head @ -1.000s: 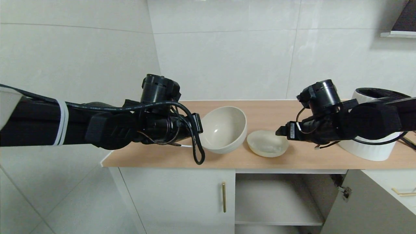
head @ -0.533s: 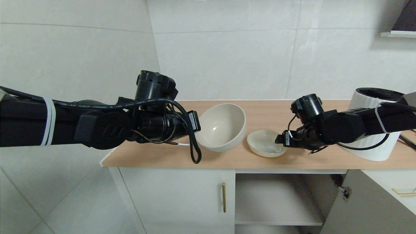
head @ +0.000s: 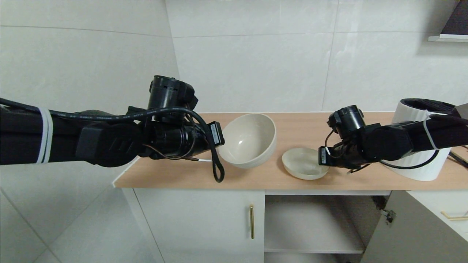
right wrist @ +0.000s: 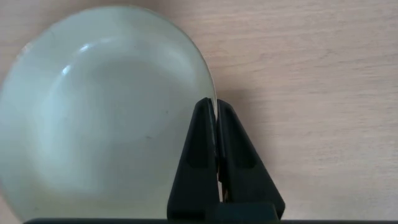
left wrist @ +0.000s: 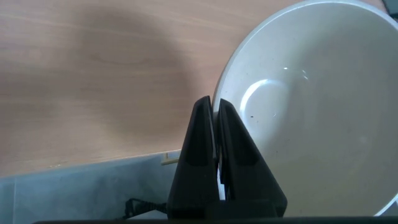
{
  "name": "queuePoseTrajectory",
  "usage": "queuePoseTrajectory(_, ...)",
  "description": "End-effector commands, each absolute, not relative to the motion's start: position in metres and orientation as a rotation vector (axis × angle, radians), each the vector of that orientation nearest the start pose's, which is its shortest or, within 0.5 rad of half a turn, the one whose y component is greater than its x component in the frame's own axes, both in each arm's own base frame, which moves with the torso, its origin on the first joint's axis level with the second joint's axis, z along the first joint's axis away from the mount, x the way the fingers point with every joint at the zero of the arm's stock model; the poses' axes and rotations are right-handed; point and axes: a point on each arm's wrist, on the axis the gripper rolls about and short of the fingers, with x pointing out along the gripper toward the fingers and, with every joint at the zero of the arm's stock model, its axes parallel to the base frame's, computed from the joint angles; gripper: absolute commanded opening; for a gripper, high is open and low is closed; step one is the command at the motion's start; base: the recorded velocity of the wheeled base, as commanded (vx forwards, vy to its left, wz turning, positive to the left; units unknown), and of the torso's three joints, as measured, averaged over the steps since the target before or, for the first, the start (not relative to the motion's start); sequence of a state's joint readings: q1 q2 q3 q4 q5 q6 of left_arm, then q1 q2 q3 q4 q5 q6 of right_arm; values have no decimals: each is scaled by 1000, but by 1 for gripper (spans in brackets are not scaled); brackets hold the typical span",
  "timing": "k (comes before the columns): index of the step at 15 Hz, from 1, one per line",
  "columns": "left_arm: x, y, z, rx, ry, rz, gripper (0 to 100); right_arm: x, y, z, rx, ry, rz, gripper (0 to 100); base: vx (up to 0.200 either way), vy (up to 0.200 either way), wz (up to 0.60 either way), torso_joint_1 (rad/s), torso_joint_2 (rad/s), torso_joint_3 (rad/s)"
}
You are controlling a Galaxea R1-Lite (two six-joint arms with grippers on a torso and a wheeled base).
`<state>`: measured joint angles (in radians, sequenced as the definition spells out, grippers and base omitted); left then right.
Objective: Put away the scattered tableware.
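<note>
At frame centre, the left gripper (left wrist: 216,118) was pinched shut on the rim of the large bowl (head: 250,140), which tilted over the countertop (head: 175,175). Right of centre, the right gripper (right wrist: 216,115) clamped the small dish (head: 303,166) by its rim. Both grasps looked made. The next move likely called for lowering them into the open cabinet (head: 307,223) below.

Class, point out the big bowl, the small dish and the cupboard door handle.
big bowl (head: 246,140): head view, on its inner wall.
small dish (head: 305,164): head view, on its inside bottom.
door handle (head: 252,221): head view, mid-bar.
</note>
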<state>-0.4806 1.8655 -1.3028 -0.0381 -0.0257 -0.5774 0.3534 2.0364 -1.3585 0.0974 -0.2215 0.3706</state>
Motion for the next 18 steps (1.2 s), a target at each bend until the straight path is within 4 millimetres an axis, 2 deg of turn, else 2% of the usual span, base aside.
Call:
queuePoseTrajectory(1, 310, -161, 219, -443, 614, -337, 0, 349, 125, 171, 182, 728, 51, 0, 0, 0, 0, 0, 0, 0)
queuePoseTrajectory(3, 290, -151, 228, -454, 597, -378, 0, 319, 117, 192, 229, 728, 184, 0, 0, 0, 0, 0, 0, 0)
queuePoseTrajectory(4, 287, -150, 229, -452, 599, -384, 0, 316, 116, 195, 233, 725, 196, 0, 0, 0, 0, 0, 0, 0)
queuePoseTrajectory(5, 273, -133, 226, -462, 629, -415, 0, 293, 110, 213, 256, 695, 263, 0, 0, 0, 0, 0, 0, 0)
queuePoseTrajectory(7, 264, -116, 229, -475, 628, -434, 0, 273, 104, 217, 217, 712, 269, 0, 0, 0, 0, 0, 0, 0)
queuePoseTrajectory(8, 252, -109, 226, -478, 639, -440, 0, 252, 97, 214, 169, 733, 284, 0, 0, 0, 0, 0, 0, 0)
queuePoseTrajectory(9, 244, -106, 221, -476, 656, -432, 0, 243, 94, 213, 166, 740, 288, 0, 0, 0, 0, 0, 0, 0)
queuePoseTrajectory(12, 230, -101, 213, -470, 666, -432, 0, 223, 86, 206, 158, 754, 291, 0, 0, 0, 0, 0, 0, 0)
queuePoseTrajectory(15, 232, -101, 204, -455, 689, -431, 0, 222, 85, 205, 155, 756, 287, 0, 0, 0, 0, 0, 0, 0)
queuePoseTrajectory(18, 234, -107, 202, -450, 688, -447, 0, 223, 82, 201, 156, 773, 271, 0, -200, 0, 0, 4, 1, 1)
